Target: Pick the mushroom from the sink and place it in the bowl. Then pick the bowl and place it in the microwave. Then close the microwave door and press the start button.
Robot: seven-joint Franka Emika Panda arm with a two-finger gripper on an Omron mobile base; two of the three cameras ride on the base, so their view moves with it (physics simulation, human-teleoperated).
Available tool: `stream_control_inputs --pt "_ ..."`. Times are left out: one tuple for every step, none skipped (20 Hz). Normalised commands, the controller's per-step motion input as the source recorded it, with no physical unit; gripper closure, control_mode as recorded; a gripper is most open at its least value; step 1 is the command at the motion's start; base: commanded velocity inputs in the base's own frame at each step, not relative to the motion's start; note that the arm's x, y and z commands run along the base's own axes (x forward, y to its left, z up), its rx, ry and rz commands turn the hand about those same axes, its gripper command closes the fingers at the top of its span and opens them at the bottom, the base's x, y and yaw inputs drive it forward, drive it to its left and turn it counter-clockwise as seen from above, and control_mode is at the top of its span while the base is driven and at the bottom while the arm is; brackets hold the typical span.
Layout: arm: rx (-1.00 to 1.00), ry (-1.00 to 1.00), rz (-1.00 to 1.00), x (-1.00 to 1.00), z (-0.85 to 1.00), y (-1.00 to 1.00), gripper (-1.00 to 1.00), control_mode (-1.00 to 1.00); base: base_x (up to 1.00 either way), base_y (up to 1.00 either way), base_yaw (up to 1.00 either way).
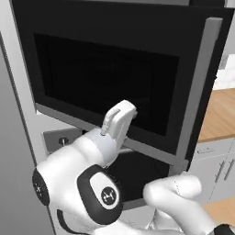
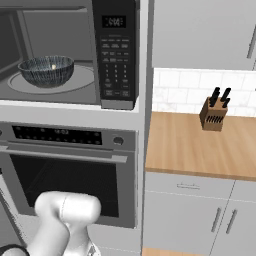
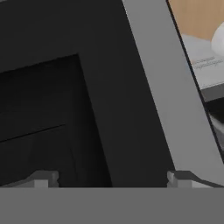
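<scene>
The microwave [image 2: 116, 55] stands open, its keypad on the right. Inside, the dark striped bowl [image 2: 46, 71] rests on the round turntable [image 2: 82, 80]. A tiny tan speck in the bowl looks like the mushroom [image 2: 53, 65]. The microwave door [image 1: 105, 78] is swung out towards me, with its vertical grey handle [image 1: 202, 87] at the free edge. My hand [image 1: 118, 120] points at the door's lower part. My gripper [image 3: 111, 179] is open and empty, close to the door's black face [image 3: 109, 109], left of the handle [image 3: 170, 109]. The sink is out of view.
Below the microwave is the oven [image 2: 65, 170] with a long horizontal handle. To the right runs a wooden counter [image 2: 200, 145] with a knife block [image 2: 214, 114] by the tiled wall, and grey cabinet doors [image 2: 190, 215] beneath it.
</scene>
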Motion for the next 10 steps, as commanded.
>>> stream_control_inputs --pt "0.16 0.15 0.39 0.0 0.06 -0.94 -1.0 -1.0 0.0 0.0 0.0" --pt "0.16 0.14 0.39 0.0 0.09 -0.96 -1.0 -1.0 0.0 0.0 0.0" --pt "0.16 0.1 0.39 0.05 0.14 -0.9 -1.0 -1.0 0.0 0.0 0.0" --pt "0.15 0.1 0.39 0.19 0.25 -0.83 -1.0 -1.0 0.0 0.0 0.0" --pt "0.15 0.12 0.4 0.29 0.29 -0.79 -1.0 -1.0 0.0 0.0 0.0" --pt "0.15 0.12 0.41 0.38 0.34 -0.74 -1.0 -1.0 0.0 0.0 0.0" --pt "0.11 0.1 0.41 0.44 0.2 -0.67 -1.0 -1.0 0.0 0.0 0.0" --pt "0.11 0.09 0.41 0.49 0.19 -0.65 -1.0 -1.0 0.0 0.0 0.0" --pt "0.11 0.08 0.41 0.51 0.14 -0.67 -1.0 -1.0 0.0 0.0 0.0" --pt "0.1 0.09 0.42 0.6 0.1 -0.64 -1.0 -1.0 0.0 0.0 0.0"
